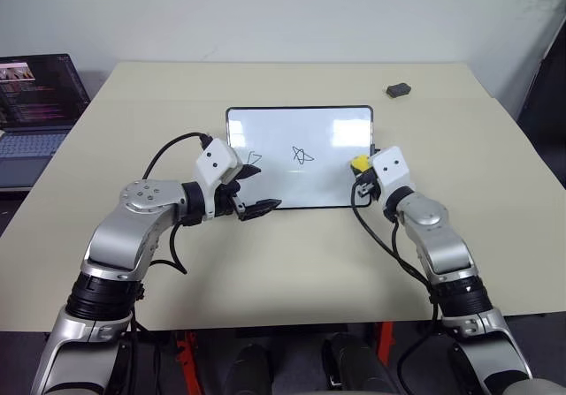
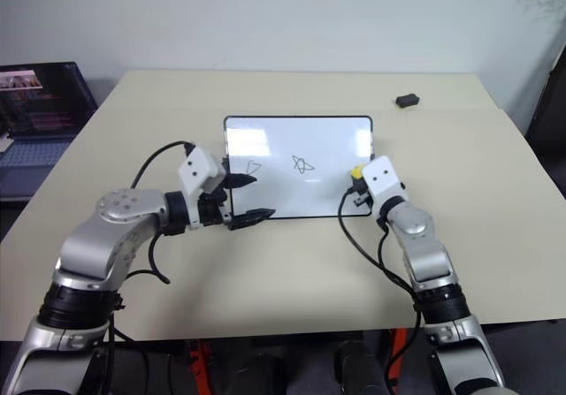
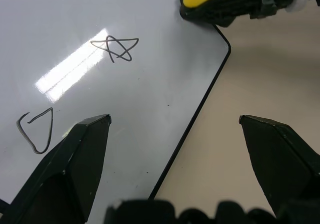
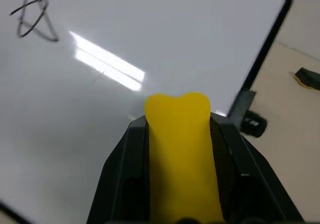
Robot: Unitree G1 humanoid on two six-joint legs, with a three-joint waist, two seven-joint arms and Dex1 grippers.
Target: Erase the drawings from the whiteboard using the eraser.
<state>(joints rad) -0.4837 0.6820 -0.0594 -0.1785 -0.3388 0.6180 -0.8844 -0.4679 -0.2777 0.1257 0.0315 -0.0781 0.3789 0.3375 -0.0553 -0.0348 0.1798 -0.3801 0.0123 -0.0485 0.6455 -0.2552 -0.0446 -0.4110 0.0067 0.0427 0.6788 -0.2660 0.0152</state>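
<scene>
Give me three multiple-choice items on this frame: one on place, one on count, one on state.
1. Where is the eraser?
A. in the right gripper, at the whiteboard's right edge
B. on the table by the laptop
C. in the left gripper

2. How many drawings show on the whiteboard?
A. none
B. two
C. five

3. How is the left gripper?
A. shut on the eraser
B. shut on a pen
C. open, holding nothing

Key: 1 A, the yellow block sits between the right gripper's black fingers at that edge. 2 B, a star scribble and a loop show; the right part is blank. 3 C, its fingers stand apart over the board's near edge.
</scene>
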